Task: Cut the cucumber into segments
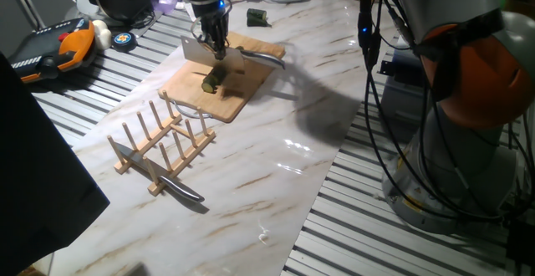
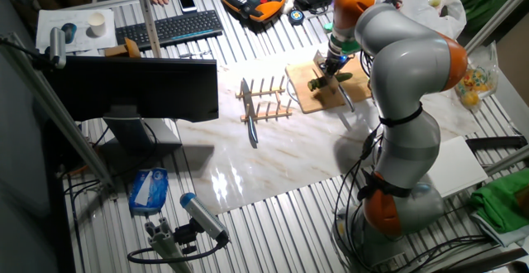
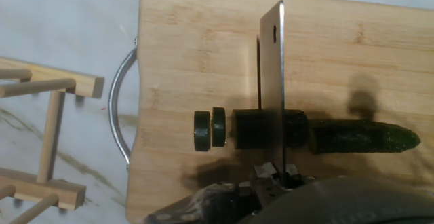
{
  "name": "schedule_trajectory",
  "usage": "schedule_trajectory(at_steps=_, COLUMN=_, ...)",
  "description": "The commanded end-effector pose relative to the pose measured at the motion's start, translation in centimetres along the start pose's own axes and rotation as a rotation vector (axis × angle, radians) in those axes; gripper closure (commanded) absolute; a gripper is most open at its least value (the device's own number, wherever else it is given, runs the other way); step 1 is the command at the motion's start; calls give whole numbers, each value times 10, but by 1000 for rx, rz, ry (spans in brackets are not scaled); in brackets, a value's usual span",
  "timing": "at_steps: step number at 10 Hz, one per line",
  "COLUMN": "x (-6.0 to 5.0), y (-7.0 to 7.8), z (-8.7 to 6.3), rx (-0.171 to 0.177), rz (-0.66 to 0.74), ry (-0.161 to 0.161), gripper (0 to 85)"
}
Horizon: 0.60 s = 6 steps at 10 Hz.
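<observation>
On the wooden board [image 3: 203, 61], mid-chop with the cleaver [image 3: 273, 75]

Gripper [image 1: 214, 48] has its jaws clamped on the cleaver's blade, edge sitting down across the cucumber [image 3: 352, 137] near the board's middle. Two thin segments [image 3: 209, 129] already stand apart at the handle end, with a thicker chunk right under the blade. I'd say push straight down, keep the blade square to the cucumber, and go all the way to the wood so the piece separates cleanly instead of rolling.
</observation>
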<state>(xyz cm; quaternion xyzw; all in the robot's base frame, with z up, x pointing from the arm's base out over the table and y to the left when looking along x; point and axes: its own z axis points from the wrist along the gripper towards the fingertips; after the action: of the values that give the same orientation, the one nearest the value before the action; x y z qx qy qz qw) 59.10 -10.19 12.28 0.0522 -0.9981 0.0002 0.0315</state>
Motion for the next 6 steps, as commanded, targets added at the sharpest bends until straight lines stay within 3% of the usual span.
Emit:
schedule_trajectory(at_steps=1, x=0, y=1, z=0, rx=-9, rz=2, ry=-3, gripper=843)
schedule_trajectory(at_steps=3, x=-1, y=2, z=1, rx=-30, rz=7, ry=-8, gripper=843)
schedule_trajectory(at_steps=6, x=-1, y=5, z=3, rx=-21, rz=3, ry=-6, gripper=843)
